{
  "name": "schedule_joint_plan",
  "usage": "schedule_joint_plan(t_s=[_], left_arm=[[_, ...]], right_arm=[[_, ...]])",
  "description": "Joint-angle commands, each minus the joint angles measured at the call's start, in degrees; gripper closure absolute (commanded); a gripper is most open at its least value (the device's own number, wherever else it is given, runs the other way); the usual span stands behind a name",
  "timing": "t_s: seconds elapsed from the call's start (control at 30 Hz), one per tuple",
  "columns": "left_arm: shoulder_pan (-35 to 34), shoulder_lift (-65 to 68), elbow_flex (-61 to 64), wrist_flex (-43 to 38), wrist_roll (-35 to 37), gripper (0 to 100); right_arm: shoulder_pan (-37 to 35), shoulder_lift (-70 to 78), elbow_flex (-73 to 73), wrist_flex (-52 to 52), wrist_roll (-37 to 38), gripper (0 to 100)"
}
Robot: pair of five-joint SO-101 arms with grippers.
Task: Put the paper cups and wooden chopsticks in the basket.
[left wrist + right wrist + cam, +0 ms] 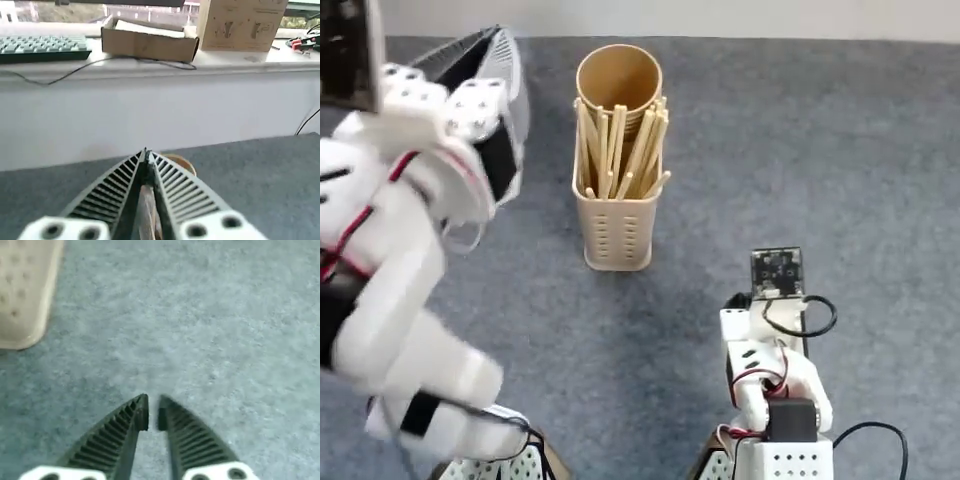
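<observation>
A beige perforated basket (616, 225) stands upright mid-table and holds stacked paper cups (618, 78) at its far end, with several wooden chopsticks (620, 150) leaning in front of them. My left gripper (498, 55) is raised at the far left, to the left of the basket. In the left wrist view this left gripper (146, 155) is shut. A thin tan strip shows in the slit between its fingers, and I cannot tell what it is. A cup rim (177, 161) peeks out behind its tips. My right gripper (152, 412) hovers shut over bare carpet, with the basket's corner (25, 295) nearby.
The grey carpet (820, 150) covers the table. The right arm (775, 370) sits folded at the near right, and its wrist camera (776, 272) points at bare carpet beside the basket. Beyond the table's far edge is a white sill with a cardboard box (147, 42) and a keyboard (42, 47).
</observation>
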Motion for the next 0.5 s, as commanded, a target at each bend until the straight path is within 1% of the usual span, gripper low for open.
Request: schedule_joint_plan(t_s=[0.0, 0.13, 0.2, 0.27, 0.37, 0.47], left_arm=[[-0.84, -16.13, 25.19, 0.35, 0.00, 99], [-0.84, -36.53, 64.13, -0.35, 0.00, 99], [-1.19, -46.99, 85.32, -4.92, 0.00, 99], [-1.71, -57.89, 104.22, -12.92, -0.35, 99], [-3.47, -75.21, 130.33, -28.40, -0.35, 99], [-3.82, -92.44, 153.36, -44.13, -0.44, 99]], right_arm=[[-3.12, -0.48, -0.22, -0.13, 0.18, 97.1], [-3.65, -0.48, 1.19, -0.22, 0.35, 97.1], [-3.65, -0.48, 3.47, -0.22, 0.44, 97.0], [-3.65, -0.48, 5.23, -0.22, 0.44, 97.0], [-3.65, -0.48, 6.73, -0.22, 0.44, 96.8], [-3.56, -0.48, 7.69, -0.22, 0.44, 96.8]])
